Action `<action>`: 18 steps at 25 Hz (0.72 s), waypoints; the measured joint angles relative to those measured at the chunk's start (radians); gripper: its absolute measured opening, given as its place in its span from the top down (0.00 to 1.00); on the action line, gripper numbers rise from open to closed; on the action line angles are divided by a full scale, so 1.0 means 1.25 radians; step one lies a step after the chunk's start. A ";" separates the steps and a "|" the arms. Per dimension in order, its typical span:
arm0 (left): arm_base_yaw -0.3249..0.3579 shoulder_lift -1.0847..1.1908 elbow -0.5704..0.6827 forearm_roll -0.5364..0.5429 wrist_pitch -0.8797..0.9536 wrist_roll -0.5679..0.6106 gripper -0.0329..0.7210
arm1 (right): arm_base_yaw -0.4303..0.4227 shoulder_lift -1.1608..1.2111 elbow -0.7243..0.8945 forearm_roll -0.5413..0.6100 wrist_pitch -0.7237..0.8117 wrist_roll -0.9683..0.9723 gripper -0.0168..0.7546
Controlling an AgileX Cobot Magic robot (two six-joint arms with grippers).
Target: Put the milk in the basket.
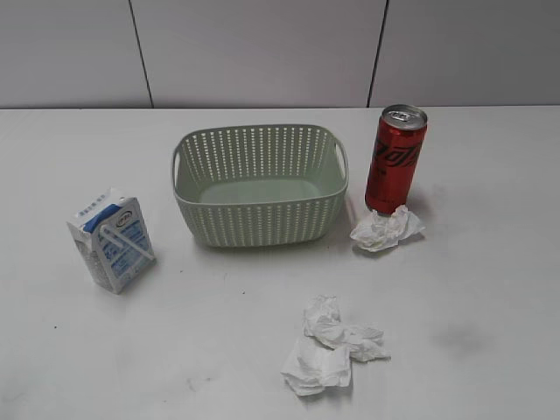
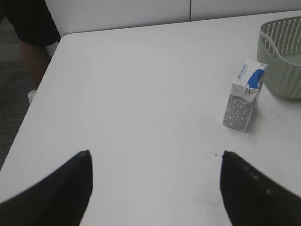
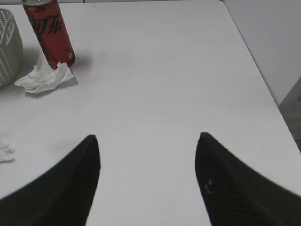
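The milk (image 1: 110, 240) is a small white and blue carton with a white straw on its side. It stands upright on the white table, left of the basket (image 1: 258, 216), and shows in the left wrist view (image 2: 244, 96) too. The pale green basket is empty; its edge shows in the left wrist view (image 2: 282, 56) and right wrist view (image 3: 8, 47). My left gripper (image 2: 154, 155) is open and empty, well short of the milk. My right gripper (image 3: 146, 139) is open and empty over bare table. Neither gripper shows in the exterior view.
A tall red soda can (image 1: 395, 159) stands right of the basket, with a crumpled tissue (image 1: 387, 229) at its foot. Another crumpled tissue (image 1: 332, 346) lies in front. The table's left edge (image 2: 35, 103) and right edge (image 3: 256, 61) are near.
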 joint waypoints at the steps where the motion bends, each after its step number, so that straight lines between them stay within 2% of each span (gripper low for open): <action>1: 0.000 0.000 0.000 0.000 0.000 0.000 0.11 | 0.000 0.000 0.000 0.000 0.000 0.000 0.33; 13: 0.000 0.000 0.000 0.011 0.000 0.000 0.16 | 0.000 0.000 0.000 0.000 0.000 0.000 0.33; 18: 0.000 0.096 -0.022 0.007 -0.008 0.000 0.16 | 0.000 0.000 0.000 0.000 0.000 0.001 0.33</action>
